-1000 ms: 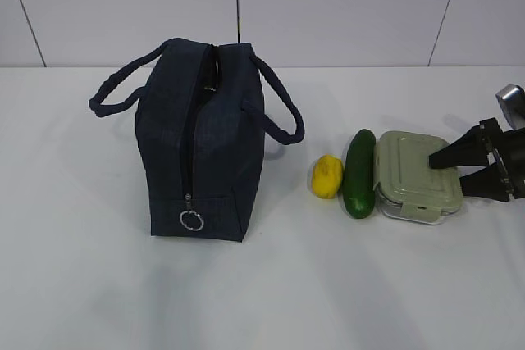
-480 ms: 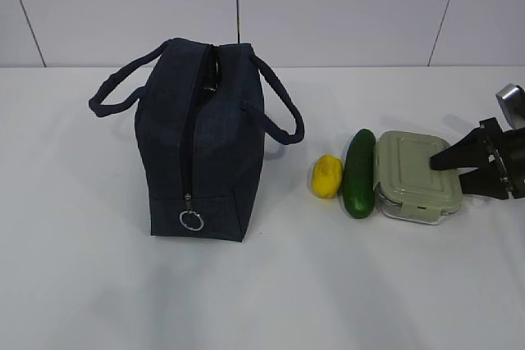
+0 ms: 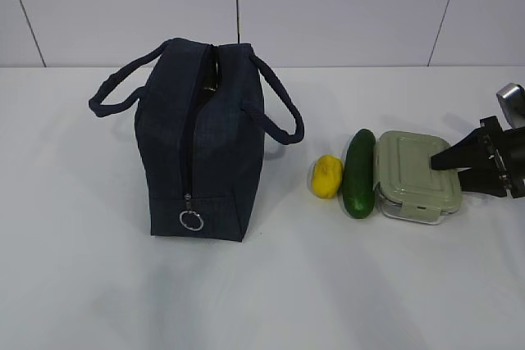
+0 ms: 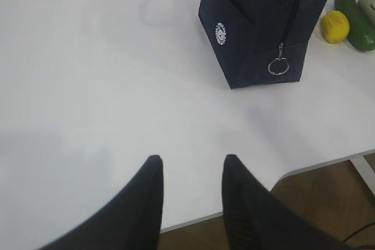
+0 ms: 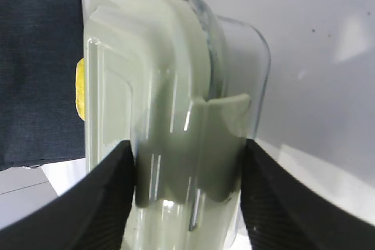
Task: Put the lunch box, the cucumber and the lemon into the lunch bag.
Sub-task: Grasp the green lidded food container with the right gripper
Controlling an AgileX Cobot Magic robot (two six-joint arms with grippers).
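Right end effector [image 3: 456, 171] is in from the right edge, its two dark fingers spread wide and straddling the near end of the lunch box [image 3: 414, 176]; up close from the wrist, one finger [image 5: 105, 197] sits on each side of the sage-green lid, and whether they are pressing it I cannot tell. Left end effector [image 4: 188, 168] hangs over bare white bench [image 3: 328, 284], fingers apart, nothing between them.

Lunch box lies flat on the bench, long axis running away from me toward the wall. Cucumber [image 3: 358, 173] lies parallel just to its left, apparently touching it, and the lemon [image 3: 326, 176] sits right beside the cucumber, on the bag side.

Lunch bag [image 3: 203, 141] stands upright well left of them, handles drooping to either side, ring pull [image 3: 191, 220] hanging low on the end facing me. Left wrist camera picks up a small round white logo [image 4: 221, 33] on the bag's side panel, which the exterior view misses. Nothing of the bag's inside shows
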